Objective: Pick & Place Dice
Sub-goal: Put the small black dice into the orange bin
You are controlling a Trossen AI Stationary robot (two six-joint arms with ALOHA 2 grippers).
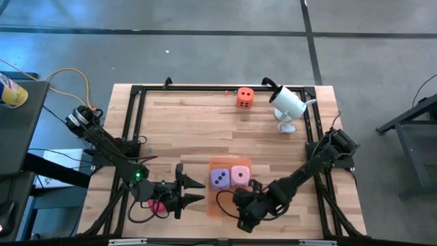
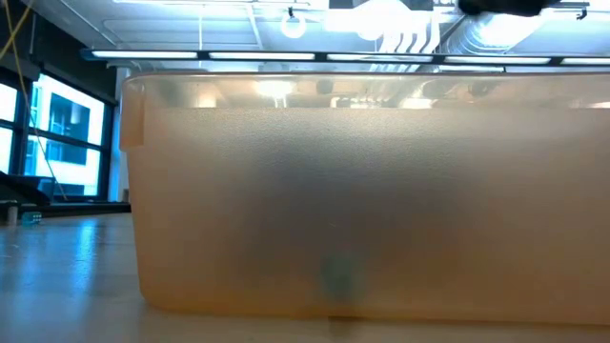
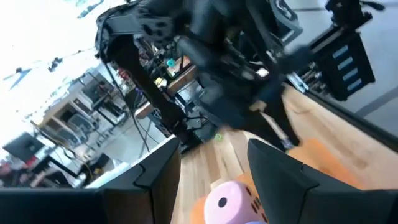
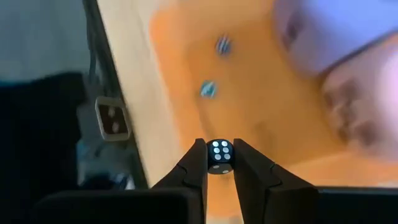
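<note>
A small black die [image 4: 219, 155] with white pips is pinched by the right gripper [image 4: 219, 163] over the orange mat [image 1: 220, 205], where the purple die [image 1: 219, 179] and pink die [image 1: 240, 175] are set. The orange die [image 1: 245, 97] is placed far along the counter [image 1: 198, 126]. The left gripper [image 1: 193, 190] is held part-open beside the mat.

I worked in a lab-like workshop: my wooden bench [image 1: 205, 130] stood on grey concrete floor [image 1: 205, 41], under strip lights and exposed ducts [image 2: 419, 33], with cluttered equipment racks [image 3: 81, 118] behind.
</note>
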